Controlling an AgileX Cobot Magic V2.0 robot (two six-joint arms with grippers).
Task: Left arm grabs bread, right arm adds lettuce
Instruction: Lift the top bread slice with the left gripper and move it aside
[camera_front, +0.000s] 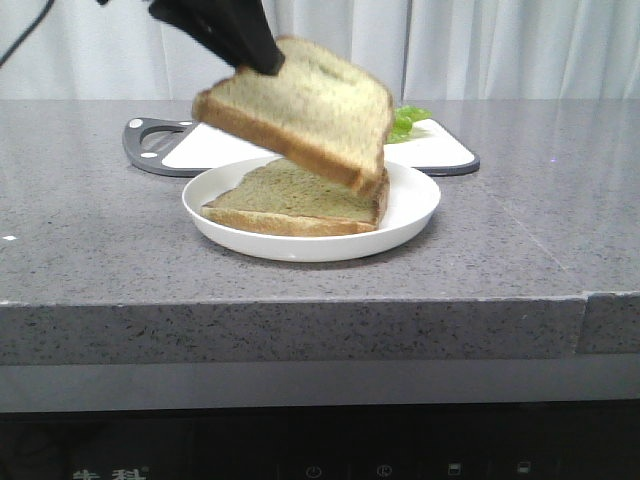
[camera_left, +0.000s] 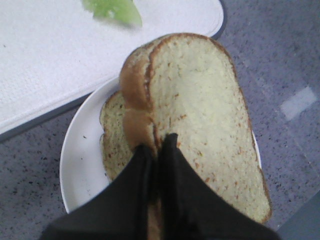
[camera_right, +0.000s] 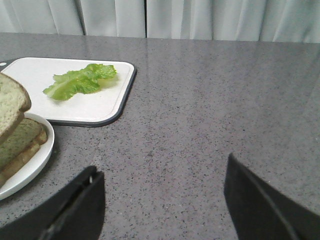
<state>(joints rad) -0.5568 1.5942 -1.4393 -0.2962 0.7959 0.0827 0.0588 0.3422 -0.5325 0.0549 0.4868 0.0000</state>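
My left gripper (camera_front: 262, 60) is shut on the thick bread slice (camera_front: 300, 110) and holds it tilted above the white plate (camera_front: 405, 215). In the left wrist view the gripper (camera_left: 157, 145) pinches the bread (camera_left: 200, 115) at its edge. A thinner, flatter slice (camera_front: 290, 200) lies on the plate beneath. The lettuce (camera_right: 80, 82) lies on the white cutting board (camera_right: 107, 105); in the front view the lettuce (camera_front: 408, 121) peeks out behind the bread. My right gripper (camera_right: 162, 172) is open and empty over bare counter, to the right of the plate and board. The right arm is out of the front view.
The cutting board (camera_front: 200, 150) has a dark rim and a handle at its left end and lies behind the plate. The grey speckled counter (camera_front: 530, 220) has its front edge near the camera. A pale curtain hangs behind.
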